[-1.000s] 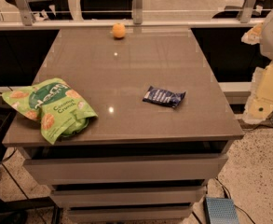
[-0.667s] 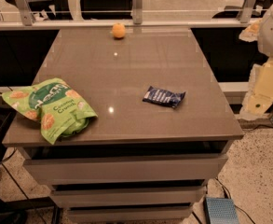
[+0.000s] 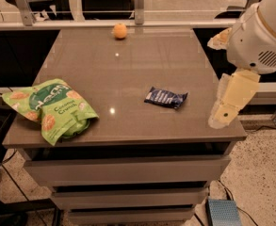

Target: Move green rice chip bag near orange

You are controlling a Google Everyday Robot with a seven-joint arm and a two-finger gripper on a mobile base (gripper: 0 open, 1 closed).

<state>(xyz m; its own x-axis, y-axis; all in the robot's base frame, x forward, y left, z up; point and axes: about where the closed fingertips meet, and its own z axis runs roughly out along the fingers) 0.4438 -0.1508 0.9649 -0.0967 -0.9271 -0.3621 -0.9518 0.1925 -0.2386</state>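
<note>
The green rice chip bag [image 3: 50, 109] lies flat at the front left corner of the grey table [image 3: 128, 74], partly over the left edge. The orange [image 3: 120, 30] sits at the table's far edge, near the middle. My gripper [image 3: 224, 111] hangs at the right side of the table, just over its front right edge, below the white arm housing [image 3: 262, 34]. It is far from the bag and holds nothing that I can see.
A small dark-blue wrapper packet [image 3: 166, 98] lies right of centre on the table, close to the gripper. A metal railing [image 3: 137, 6] runs behind the table. Drawers [image 3: 128, 173] are below the top. A blue box [image 3: 221, 212] sits on the floor.
The arm and gripper have moved a little left, toward the table's right edge. The bag, the orange and the blue packet have not moved.
</note>
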